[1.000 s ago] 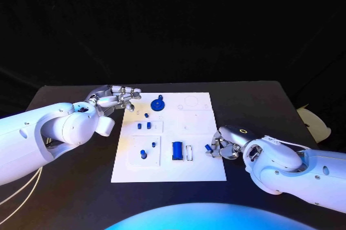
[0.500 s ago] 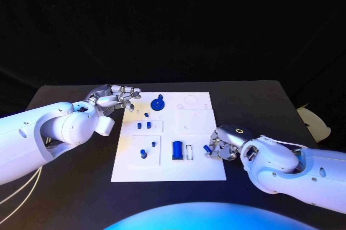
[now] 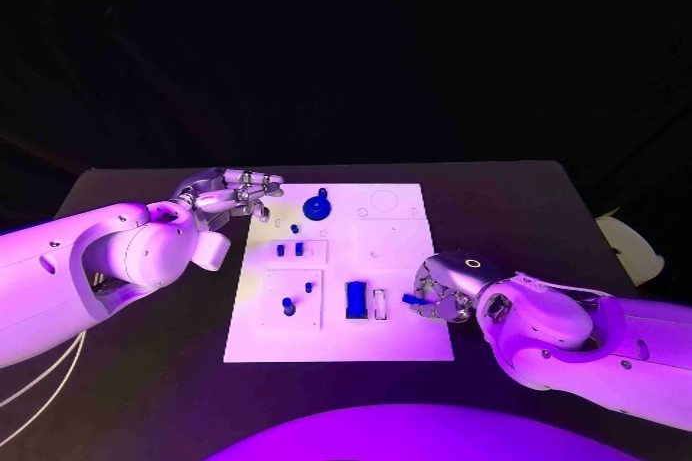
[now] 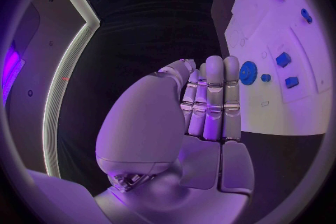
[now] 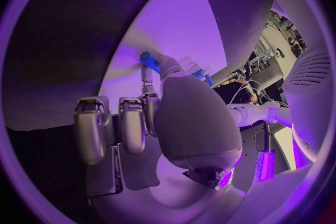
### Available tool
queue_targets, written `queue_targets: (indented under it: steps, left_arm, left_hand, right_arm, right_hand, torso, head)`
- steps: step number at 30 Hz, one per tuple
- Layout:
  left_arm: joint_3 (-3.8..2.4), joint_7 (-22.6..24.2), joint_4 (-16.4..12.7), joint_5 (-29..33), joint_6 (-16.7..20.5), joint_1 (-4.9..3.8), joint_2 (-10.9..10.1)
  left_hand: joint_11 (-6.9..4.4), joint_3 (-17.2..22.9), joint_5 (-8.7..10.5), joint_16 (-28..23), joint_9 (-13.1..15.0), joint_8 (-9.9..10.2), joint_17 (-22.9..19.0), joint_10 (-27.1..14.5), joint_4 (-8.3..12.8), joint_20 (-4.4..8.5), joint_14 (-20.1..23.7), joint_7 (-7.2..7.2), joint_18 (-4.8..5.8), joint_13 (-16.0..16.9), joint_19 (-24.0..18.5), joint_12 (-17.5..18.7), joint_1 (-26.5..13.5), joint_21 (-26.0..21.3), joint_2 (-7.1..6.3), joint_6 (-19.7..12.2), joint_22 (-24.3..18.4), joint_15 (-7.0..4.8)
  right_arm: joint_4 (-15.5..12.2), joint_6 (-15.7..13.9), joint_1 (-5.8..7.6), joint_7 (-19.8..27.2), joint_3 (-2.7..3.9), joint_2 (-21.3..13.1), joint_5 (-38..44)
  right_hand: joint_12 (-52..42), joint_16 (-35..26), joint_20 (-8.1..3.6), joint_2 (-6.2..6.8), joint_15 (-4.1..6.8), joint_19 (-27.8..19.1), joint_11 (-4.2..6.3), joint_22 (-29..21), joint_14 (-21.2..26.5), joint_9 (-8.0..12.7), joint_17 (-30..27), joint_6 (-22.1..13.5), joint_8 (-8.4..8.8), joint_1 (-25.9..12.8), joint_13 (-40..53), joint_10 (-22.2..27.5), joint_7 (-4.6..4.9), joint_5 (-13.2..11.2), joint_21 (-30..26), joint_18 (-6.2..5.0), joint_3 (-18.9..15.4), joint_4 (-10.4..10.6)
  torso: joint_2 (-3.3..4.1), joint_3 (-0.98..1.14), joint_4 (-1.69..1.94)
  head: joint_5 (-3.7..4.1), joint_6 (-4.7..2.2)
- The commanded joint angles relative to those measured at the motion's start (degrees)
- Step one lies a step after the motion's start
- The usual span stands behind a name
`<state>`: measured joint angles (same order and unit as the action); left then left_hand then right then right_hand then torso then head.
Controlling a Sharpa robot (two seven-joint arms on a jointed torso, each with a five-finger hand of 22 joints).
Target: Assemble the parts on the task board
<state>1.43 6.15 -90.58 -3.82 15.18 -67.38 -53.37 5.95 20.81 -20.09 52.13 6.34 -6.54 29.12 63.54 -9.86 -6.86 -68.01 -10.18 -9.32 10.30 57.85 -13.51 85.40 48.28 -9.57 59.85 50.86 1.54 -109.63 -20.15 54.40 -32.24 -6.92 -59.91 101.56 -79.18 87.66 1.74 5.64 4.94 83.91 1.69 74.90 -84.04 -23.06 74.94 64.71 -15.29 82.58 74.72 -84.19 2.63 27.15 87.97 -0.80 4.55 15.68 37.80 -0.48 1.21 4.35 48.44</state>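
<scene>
The white task board (image 3: 339, 346) lies in the middle of the black table. On it are a round blue gear-like part (image 3: 317, 209), two small blue pieces (image 3: 291, 249), a blue oval piece (image 3: 289, 305) and a blue block (image 3: 355, 298) next to a narrow slot (image 3: 379, 304). My right hand (image 3: 444, 293) sits at the board's right edge and pinches a small blue part (image 3: 414, 300), seen at its fingertips (image 5: 147, 57). My left hand (image 3: 231, 194) hovers at the board's far left corner, its fingers (image 4: 210, 101) straight and holding nothing. The gear (image 4: 248, 73) lies just beyond them.
Black table surface (image 3: 144, 381) surrounds the board on all sides. A pale object (image 3: 632, 246) sits at the table's right edge. The board's far right quarter (image 3: 389, 231) carries only faint outlines.
My right hand has edged slightly toward the board with the small blue part still pinched. The left hand has hardly moved.
</scene>
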Motion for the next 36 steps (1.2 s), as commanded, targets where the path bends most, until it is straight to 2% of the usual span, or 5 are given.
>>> queue_targets:
  steps: [1, 8, 16, 26, 36]
  left_arm:
    - [-0.03, 0.2, -0.2, 0.0, -0.9, -0.02, 0.1]
    - [-0.03, 0.2, -0.1, 0.0, -0.8, -0.02, 0.2]
    - [-0.03, 0.2, -0.1, 0.0, -0.9, -0.02, 0.4]
    - [-0.03, 0.3, -0.1, 0.0, -1.0, -0.02, 0.4]
    - [-0.03, 0.2, -0.2, 0.0, -1.0, -0.02, 0.5]
  left_hand:
    - [0.10, -0.2, -0.06, -0.2, -0.1, -0.2, -0.1, -0.3, 0.1, 0.02, 0.2, -0.10, -1.10, 0.1, -0.4, -0.2, -0.1, -0.4, 0.31, -0.4, 0.0, 0.00]
    - [0.06, 0.1, -0.13, -0.2, -0.1, -0.3, -0.1, -0.5, 0.4, 0.05, 0.3, -0.09, -1.13, 0.1, -0.4, -0.4, 0.2, -0.5, 0.58, -0.5, -0.1, -0.04]
    - [0.06, 0.2, -0.14, -0.1, -0.2, -0.4, -0.2, -0.5, 0.5, 0.07, 0.3, -0.09, -1.13, 0.1, -0.4, -0.5, 0.4, -0.5, 0.65, -0.5, -0.1, -0.05]
    - [0.06, 0.2, -0.14, -0.1, -0.2, -0.4, -0.2, -0.5, 0.5, 0.07, 0.3, -0.09, -1.13, 0.1, -0.4, -0.5, 0.4, -0.5, 0.65, -0.5, -0.1, -0.05]
    - [0.06, 0.2, -0.14, -0.1, -0.2, -0.4, -0.2, -0.5, 0.5, 0.07, 0.3, -0.09, -1.13, 0.1, -0.4, -0.5, 0.4, -0.5, 0.65, -0.5, -0.1, -0.05]
  right_arm:
    - [0.4, -0.6, -0.29, -1.6, -0.41, -0.3, -5.0]
    - [-0.7, -4.8, 1.02, -1.8, -0.35, -0.5, -11.5]
    - [-2.0, -8.2, 2.15, -1.7, -0.31, -0.1, -17.0]
    - [-1.6, -8.2, 2.31, -1.4, -0.31, 2.5, -24.3]
    - [-0.8, -6.6, 1.63, -1.1, -0.33, 4.8, -27.8]
  right_hand:
    - [-0.2, 0.0, -0.48, -1.40, 0.29, 5.3, 0.19, 14.6, -5.0, -0.4, 10.6, -0.2, -0.49, 0.7, 7.5, -0.8, -0.33, 4.4, 0.3, 0.40, 3.4, 0.0]
    - [-0.1, 0.0, -0.44, 1.03, 0.24, 5.3, 0.16, 14.6, -5.0, -1.4, 10.7, -0.4, -0.99, -0.4, 7.5, -0.9, -0.27, 7.1, 0.4, 0.43, 8.3, -0.2]
    - [-0.2, 0.1, -0.43, 1.79, 0.23, 5.4, 0.15, 14.6, -5.0, -1.8, 10.8, -0.4, -1.22, -1.1, 7.6, -1.0, -0.26, 7.6, 0.5, 0.45, 9.7, -0.3]
    - [-0.6, 0.1, -0.38, 2.81, 0.19, 5.4, 0.14, 14.6, -5.1, -2.4, 10.9, -0.3, -1.60, -4.7, 8.0, -1.3, -0.32, 7.0, 0.4, 0.44, 10.6, 0.7]
    - [-2.3, 0.5, -0.53, 1.81, 0.41, 5.7, 0.42, 14.9, -5.2, -2.9, 11.5, 0.6, -2.13, -11.6, 9.2, -2.2, -0.67, 11.6, 1.3, 0.62, 7.6, 0.8]
  torso:
    - [-0.01, 0.01, 0.01]
    - [0.01, 0.02, 0.01]
    - [0.02, -0.01, 0.05]
    - [0.02, 0.01, 0.01]
    - [0.05, 0.02, -0.01]
  head:
    - [0.02, -0.03]
    - [0.07, -0.10]
    - [0.28, -0.12]
    - [0.25, 0.03]
    - [0.06, -0.01]
